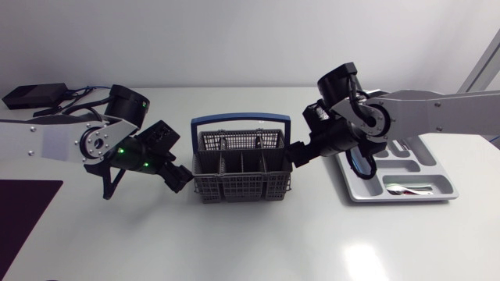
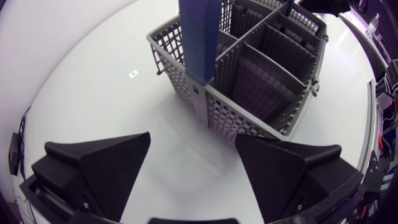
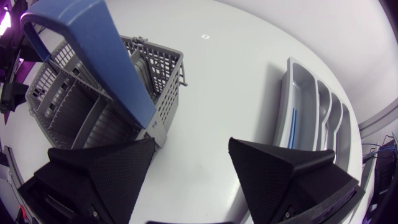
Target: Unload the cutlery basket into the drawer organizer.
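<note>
Fingers (image 2: 106, 168) of the left gripper (image 2: 193, 140) are held apart with nothing between them — only bare tabletop (image 2: 93, 81), and a corner at the left end of the cutlery basket (image 2: 261, 81) just ahead. Right gripper (image 3: 191, 142) is likewise spread and empty, just beside the basket's right wall.

Basket is set mid-tabletop, upright, with its blue handle (image 1: 241, 119) raised. No cutlery can be made out in the compartments shown. Drawer organizer (image 1: 406, 198) lies to the right, with a few pieces (image 1: 406, 188) already in it.

Basket is judged a light, stiff plastic lattice, likely to slide on the smooth top if nudged — best taken by the handle or steadied at a wall rim. Any remaining piece would be thin, hard and slippery, best pinched across its shaft.
</note>
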{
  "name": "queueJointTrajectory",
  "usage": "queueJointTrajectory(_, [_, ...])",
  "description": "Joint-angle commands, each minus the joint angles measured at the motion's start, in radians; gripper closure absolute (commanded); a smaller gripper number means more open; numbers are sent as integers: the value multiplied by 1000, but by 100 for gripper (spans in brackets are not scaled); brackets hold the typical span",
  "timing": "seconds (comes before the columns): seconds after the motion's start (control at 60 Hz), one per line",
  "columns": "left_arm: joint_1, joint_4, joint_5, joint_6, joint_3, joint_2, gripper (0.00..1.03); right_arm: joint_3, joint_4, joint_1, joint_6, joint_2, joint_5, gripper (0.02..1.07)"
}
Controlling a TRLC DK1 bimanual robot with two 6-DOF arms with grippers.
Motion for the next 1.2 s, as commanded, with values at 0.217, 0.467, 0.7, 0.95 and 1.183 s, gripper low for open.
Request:
queueJointTrajectory(0.217, [-20, 39, -5, 1, 82, 51, 7, 13, -17, 26, 18, 24, -23, 21])
queueJointTrajectory(0.467, [-19, 43, -10, 1, 76, 57, 7, 10, -18, 24, 16, 22, -23, 21])
queueJointTrajectory(0.7, [3, 53, -10, 5, 57, 52, 6, 2, -18, 12, 16, 19, -15, 21])
queueJointTrajectory(0.95, [41, 51, -10, 5, 7, 9, 5, -39, -18, -6, -4, -31, 26, 10])
queueJointTrajectory(1.183, [145, 5, 10, -1, -42, -149, 5, -94, -26, -66, -48, -157, 57, 7])
